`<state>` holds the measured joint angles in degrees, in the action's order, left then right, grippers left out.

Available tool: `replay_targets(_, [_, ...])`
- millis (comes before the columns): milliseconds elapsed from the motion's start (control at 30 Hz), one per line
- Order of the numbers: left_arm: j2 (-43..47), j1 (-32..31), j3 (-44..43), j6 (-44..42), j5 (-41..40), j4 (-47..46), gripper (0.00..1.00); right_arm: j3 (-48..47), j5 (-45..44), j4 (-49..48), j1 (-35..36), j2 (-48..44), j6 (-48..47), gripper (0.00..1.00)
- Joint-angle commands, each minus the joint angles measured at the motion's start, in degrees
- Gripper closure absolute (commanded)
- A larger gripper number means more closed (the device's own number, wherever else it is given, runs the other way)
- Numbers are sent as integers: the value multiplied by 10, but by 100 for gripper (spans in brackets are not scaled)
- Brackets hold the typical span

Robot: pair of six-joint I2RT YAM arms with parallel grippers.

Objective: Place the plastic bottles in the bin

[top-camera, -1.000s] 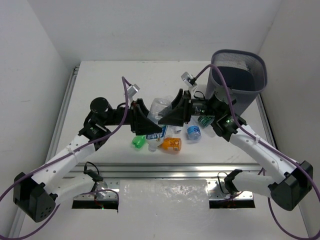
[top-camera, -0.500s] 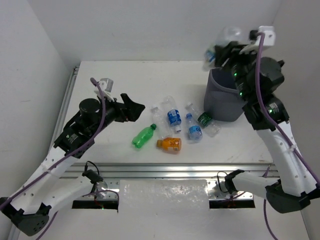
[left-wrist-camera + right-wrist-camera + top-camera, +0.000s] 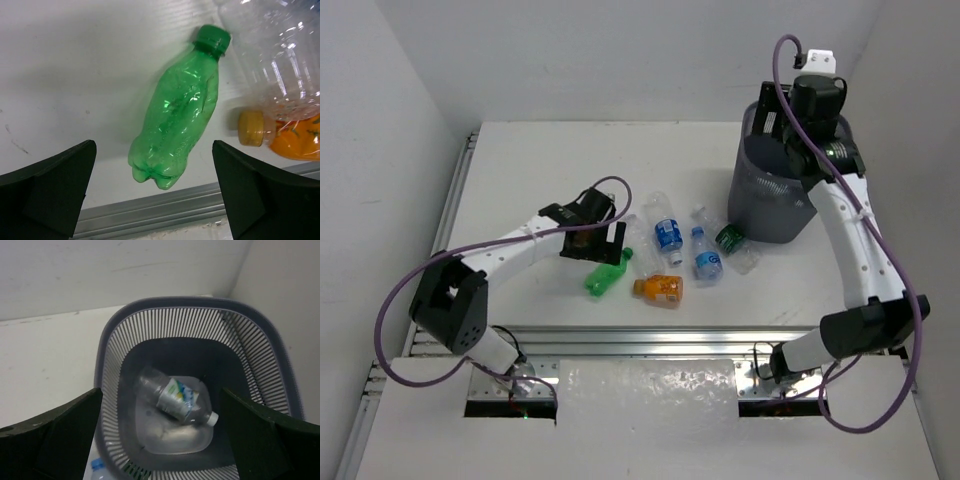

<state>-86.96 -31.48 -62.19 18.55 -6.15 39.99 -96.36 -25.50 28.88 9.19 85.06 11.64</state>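
- White table between white walls; grey mesh bin at its far right.
- Done: one labelled bottle lies in the bin; right gripper hangs above, jaws spread, empty.
- Left on the table, about six: one green bottle; one orange bottle; roughly four clear bottles; left gripper spread wide over the green bottle.

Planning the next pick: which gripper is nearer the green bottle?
Left. The left gripper hovers open directly over the green bottle; the right gripper is far off, open above the bin.
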Motion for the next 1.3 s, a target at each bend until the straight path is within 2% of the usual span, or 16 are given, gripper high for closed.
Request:
replay_targets(0, [-10, -3, -2, -33, 27, 8, 2, -17, 70, 15, -1, -87, 32, 1])
replay_targets(133, [-36, -3, 21, -38, 49, -13, 4, 30, 134, 20, -1, -137, 56, 1])
replay_targets(300, [-107, -7, 44, -38, 74, -17, 14, 97, 246, 30, -1, -167, 88, 1])
replay_targets(400, [-114, -12, 57, -33, 64, -17, 26, 134, 306, 27, 0, -176, 108, 1])
replay_targets(433, [-111, -12, 56, -30, 64, -13, 47, 145, 330, 21, 1, -180, 114, 1])
replay_targets(533, [-62, -12, 50, 3, -3, 17, 93, 226, 458, -22, 25, -204, 144, 1])
replay_targets(567, [-19, -12, 45, 20, -9, 25, 97, 247, 496, -43, 39, -212, 157, 1])
replay_targets(667, [94, -20, 34, 23, 24, 16, 100, 324, 577, -142, 141, -237, 167, 1])
replay_targets(700, [127, -21, 38, 16, 55, -1, 100, 343, 606, -219, 158, -241, 185, 1])
replay_targets(733, [194, -21, 47, -2, 160, -60, 100, 381, 677, -268, 179, -239, 207, 1])
replay_targets(800, [258, -21, 89, -7, 282, -142, 100, 405, 713, -375, 193, -233, 270, 1])
replay_targets(833, [312, -22, 102, 10, 378, -223, 100, 412, 715, -395, 212, -225, 276, 1])
replay_targets(900, [353, -22, 126, 39, 436, -291, 100, 405, 713, -415, 230, -214, 271, 1])
replay_targets(933, [374, -23, 125, 65, 459, -328, 100, 399, 716, -425, 243, -205, 270, 1])
replay_targets(1000, [380, -23, 105, 76, 478, -338, 100, 381, 716, -429, 253, -195, 268, 1])
replay_targets(1267, [355, -24, 57, 79, 490, -316, 100, 362, 733, -498, 262, -188, 308, 1])
